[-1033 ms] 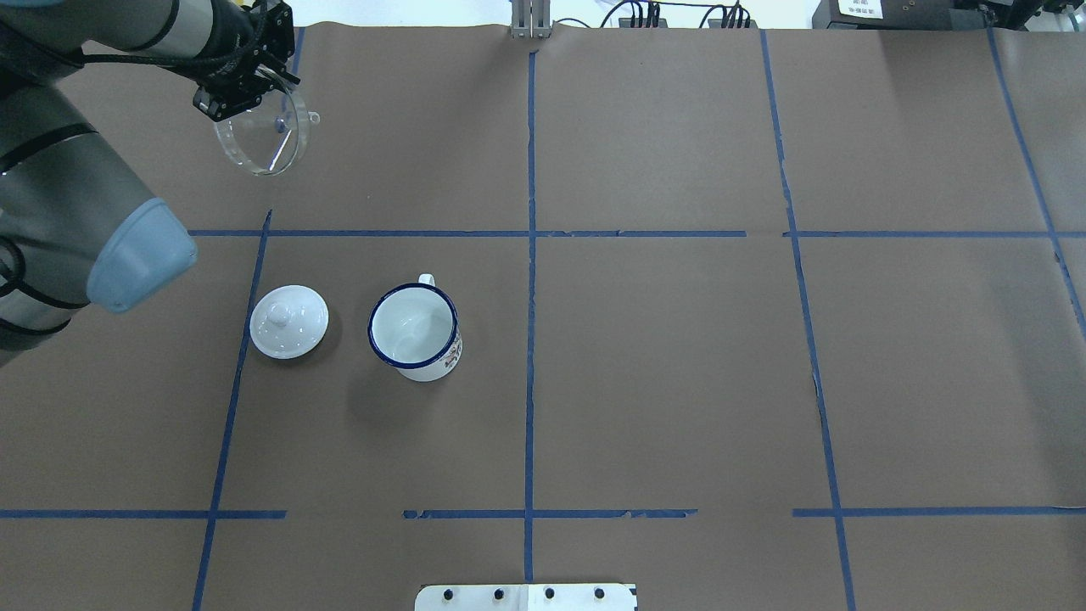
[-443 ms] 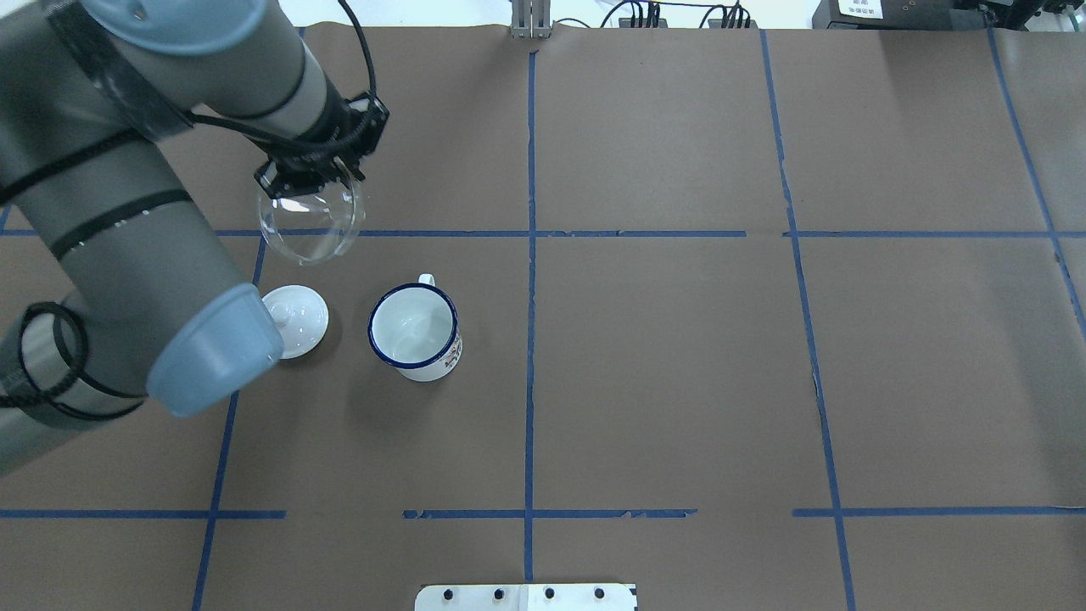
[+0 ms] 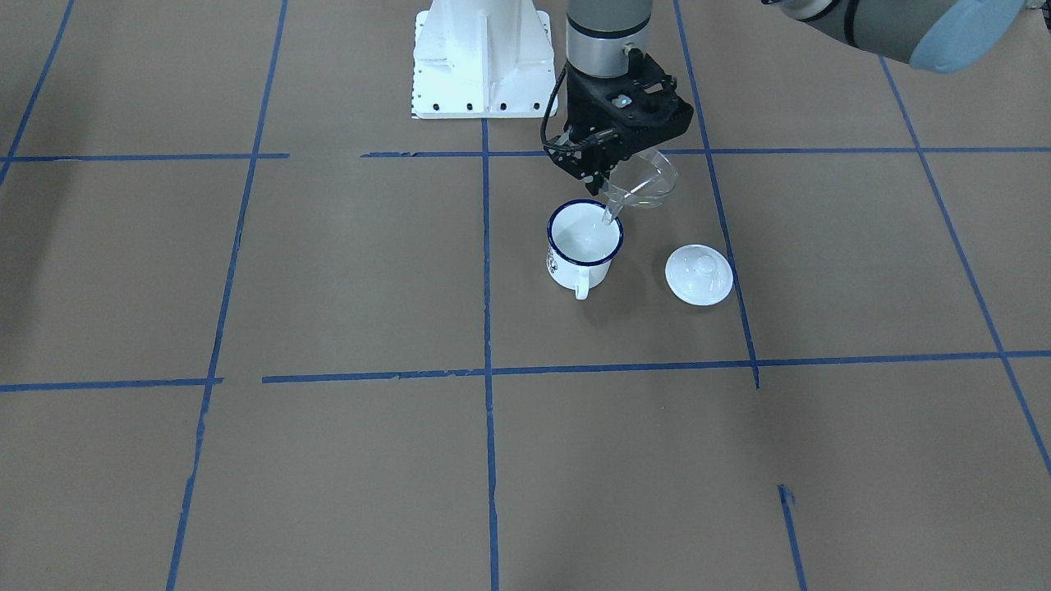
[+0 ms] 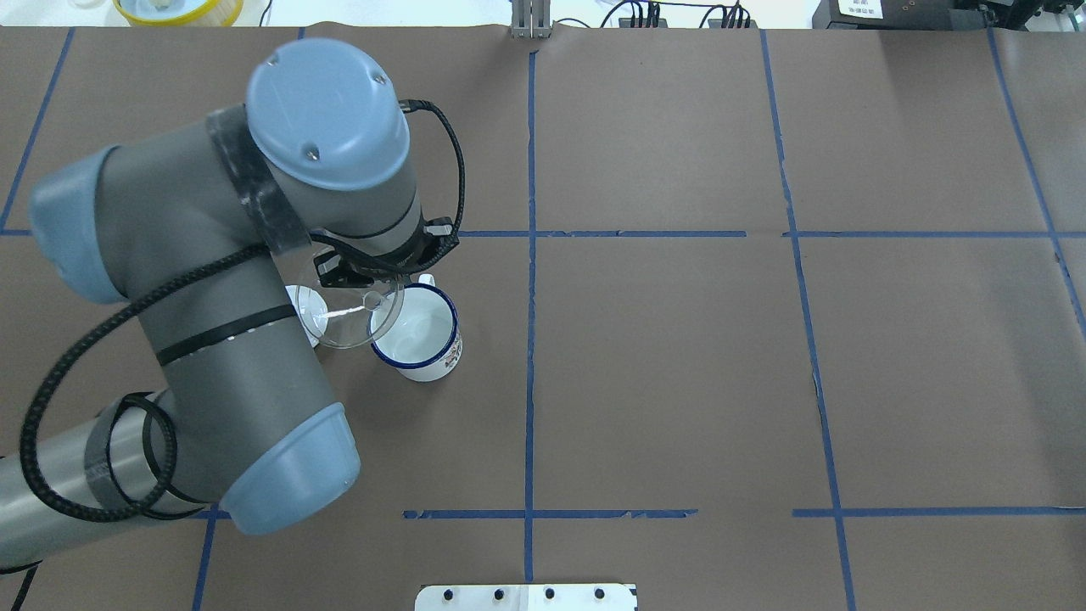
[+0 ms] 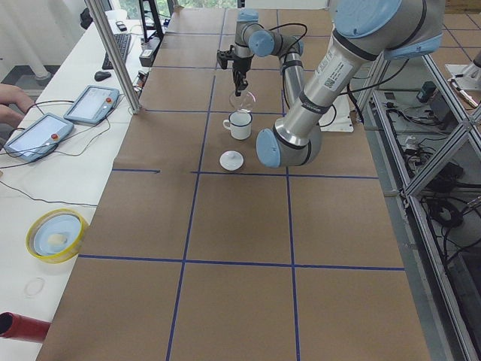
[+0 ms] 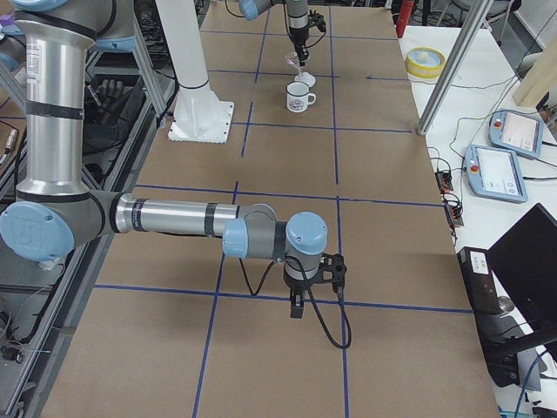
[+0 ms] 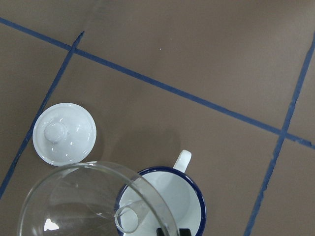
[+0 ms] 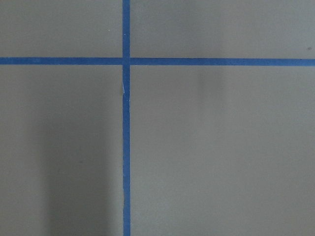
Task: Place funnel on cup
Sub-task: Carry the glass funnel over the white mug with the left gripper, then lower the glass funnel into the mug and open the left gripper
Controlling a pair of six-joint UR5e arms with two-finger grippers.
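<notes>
The cup (image 4: 417, 333), a white enamel mug with a dark blue rim, stands upright on the brown paper; it also shows in the front view (image 3: 585, 242) and the left wrist view (image 7: 165, 196). My left gripper (image 3: 606, 180) is shut on the rim of the clear funnel (image 3: 649, 182). It holds the funnel tilted above the table, with the stem over the cup's opening. From overhead the funnel (image 4: 348, 310) overlaps the cup's left rim. The wrist view shows the funnel (image 7: 88, 206) close. My right gripper (image 6: 296, 309) hovers far off over bare paper; I cannot tell its state.
The round white knobbed lid (image 3: 699, 276) lies just beside the cup, partly under the funnel from overhead (image 4: 301, 307). The white robot base (image 3: 480, 57) stands behind the cup. A yellow-rimmed dish (image 5: 56, 235) and teach pendants (image 5: 90, 103) sit off the paper.
My left arm has swung from the far left corner toward the cup, carrying the funnel. The funnel now hangs over the cup's left rim and the lid.
</notes>
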